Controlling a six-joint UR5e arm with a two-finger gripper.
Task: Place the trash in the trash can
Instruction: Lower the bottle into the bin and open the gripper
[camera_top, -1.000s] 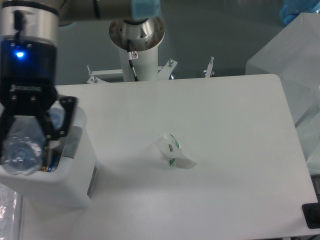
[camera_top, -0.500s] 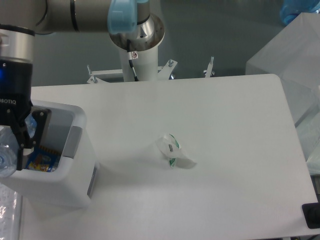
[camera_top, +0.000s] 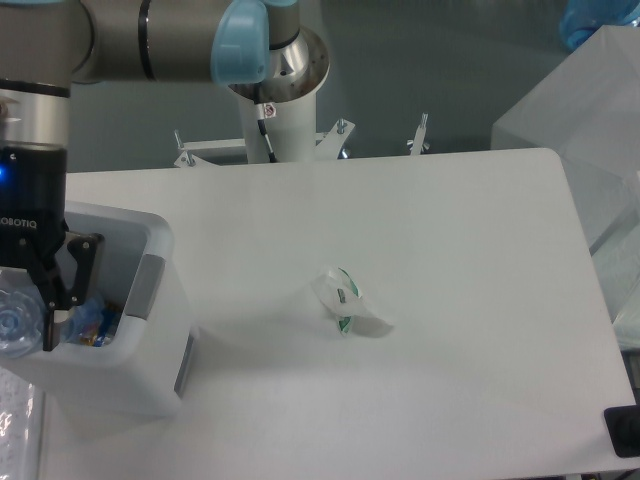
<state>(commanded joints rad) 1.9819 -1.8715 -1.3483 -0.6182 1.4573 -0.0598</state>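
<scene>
Right now I see the gripper (camera_top: 30, 300) at the far left of the frame, hanging over the open top of the trash can (camera_top: 150, 330). Its black fingers (camera_top: 80, 270) are closed around the crushed bottle (camera_top: 18, 322), whose clear body and round base face the camera at the left edge. On the black body of the gripper I can read white lettering, "ROBOTIQ", partly cut off by the frame edge, with a small blue light glowing above it. Inside the bin, just right of the bottle, I can make out colourful scraps with blue and yellow print, too small to read. The bin itself is white with a grey recessed handle on its right side, standing at the lower left of the white table (camera_top: 450, 250). The wrapper (camera_top: 348, 303) lies near the middle of the table, well apart from the bin, crumpled and clear-white with green marks I cannot read as words.
</scene>
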